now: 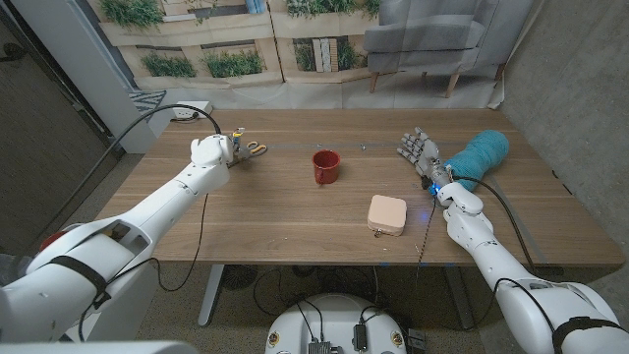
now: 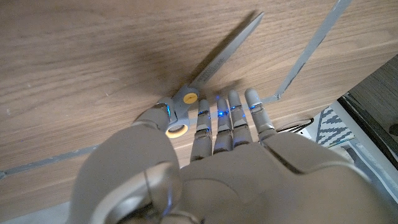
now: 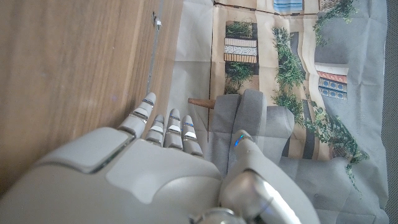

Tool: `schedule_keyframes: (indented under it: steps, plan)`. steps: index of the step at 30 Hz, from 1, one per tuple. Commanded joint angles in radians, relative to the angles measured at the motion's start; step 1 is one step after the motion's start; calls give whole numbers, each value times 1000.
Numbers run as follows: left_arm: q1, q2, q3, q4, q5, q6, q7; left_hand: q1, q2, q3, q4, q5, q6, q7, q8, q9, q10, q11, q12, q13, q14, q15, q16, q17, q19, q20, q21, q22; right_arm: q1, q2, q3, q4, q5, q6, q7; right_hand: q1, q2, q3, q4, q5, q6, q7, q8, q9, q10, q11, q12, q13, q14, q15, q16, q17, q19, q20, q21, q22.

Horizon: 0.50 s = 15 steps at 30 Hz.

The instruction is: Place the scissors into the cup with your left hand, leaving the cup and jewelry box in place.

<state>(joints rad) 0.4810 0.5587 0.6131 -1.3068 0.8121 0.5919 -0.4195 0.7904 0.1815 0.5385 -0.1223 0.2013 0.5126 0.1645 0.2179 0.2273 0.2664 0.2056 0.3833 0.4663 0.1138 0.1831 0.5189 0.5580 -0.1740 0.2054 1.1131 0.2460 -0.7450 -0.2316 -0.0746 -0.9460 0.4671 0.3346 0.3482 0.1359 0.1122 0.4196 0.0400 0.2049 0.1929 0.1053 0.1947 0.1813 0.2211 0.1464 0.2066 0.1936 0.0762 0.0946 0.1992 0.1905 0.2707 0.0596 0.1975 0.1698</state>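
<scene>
The brown wooden surface [image 1: 295, 211] has a matt, fine-grained finish with long streaks, and on it the grey metal scissors [image 2: 219, 61] show dull, brushed blades joined at a yellow plastic pivot. The left robot hand [image 2: 205, 155] and the right robot hand [image 1: 421, 149] are smooth grey-white plastic with a soft sheen, while the red cup [image 1: 325, 165] looks glossy and glazed. The square pale pink jewelry box [image 1: 387, 214] has a matt, leather-like skin, and the skein of teal yarn [image 1: 480, 155] looks soft and stranded.
</scene>
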Motion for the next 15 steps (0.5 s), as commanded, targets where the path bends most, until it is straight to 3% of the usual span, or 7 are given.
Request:
schedule_keyframes:
  steps: [1, 15]
  plan:
    - [2, -2, 10, 9, 11, 0, 17, 23, 1, 14, -7, 7, 88, 52, 14, 19, 46, -9, 24, 7, 33, -2, 36, 20, -58, 10, 21, 2, 1, 0, 1, -1, -1, -1, 0, -2, -2, 1, 4, 6, -1, -3, -4, 4, 12, -1, -1, 2, 5, 3, 1, 4, 11, 2, 3, 5]
    - [4, 1, 53, 17, 96, 17, 65, 91, -9, 40, -40, 7, 226, 51, 47, 42, 174, -56, 87, 24, 147, -35, 131, 53, 5, 10, 88, 11, 2, 4, 3, 6, 2, 3, 4, -6, -3, 0, 6, 7, -1, -2, -4, 4, 12, -2, -2, 2, 7, 2, 2, 4, 13, 1, 3, 5]
